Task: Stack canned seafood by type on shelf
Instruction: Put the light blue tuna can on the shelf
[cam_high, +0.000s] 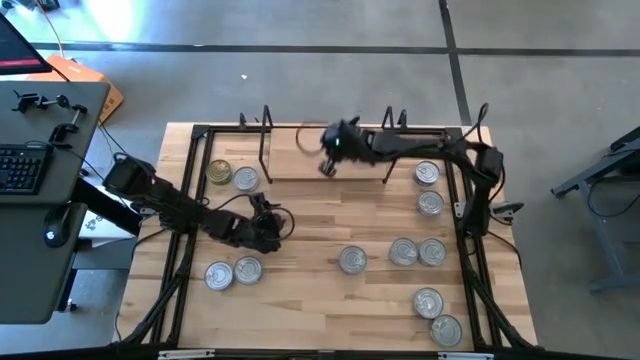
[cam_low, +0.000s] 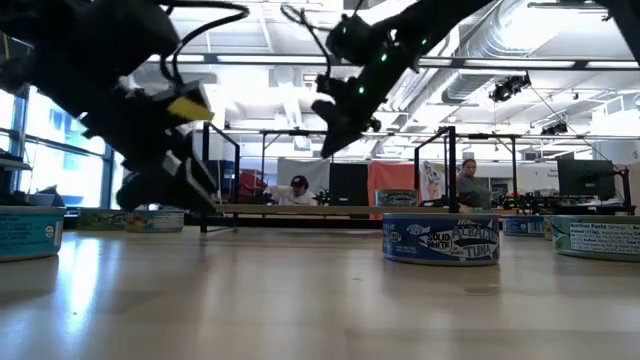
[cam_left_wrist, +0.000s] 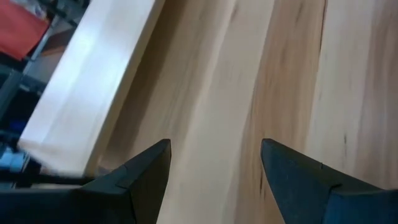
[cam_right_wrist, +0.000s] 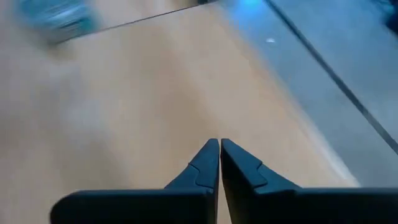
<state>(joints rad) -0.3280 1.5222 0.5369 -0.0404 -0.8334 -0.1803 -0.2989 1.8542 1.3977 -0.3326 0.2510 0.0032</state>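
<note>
Presently, the left gripper (cam_high: 268, 222) hangs low over the bare worktop (cam_high: 320, 295) at its left-centre, jaws spread wide with nothing between them; the left wrist view shows only plain wood between its fingers (cam_left_wrist: 140, 171). Behind and to the left of these jaws lie two tins side by side, a gold-lidded tin (cam_high: 219, 172) and a silver tin (cam_high: 245, 179). Nearer the front, also to their left, sits another pair of silver tins (cam_high: 233, 272). The shelf (cam_high: 300, 165) stands at the back of the worktop, beyond the left jaws; a tin shows on its board. The right gripper (cam_high: 328, 166) is raised over the shelf, jaws shut tight on nothing, as the right wrist view confirms by its fingers (cam_right_wrist: 205, 168) pressed together. To the right of these jaws, two silver tins (cam_high: 428, 188) lie near the worktop's right edge. Three more (cam_high: 392, 255) sit in a row toward the front, and a last pair (cam_high: 436, 315) lies at the front right corner.
</note>
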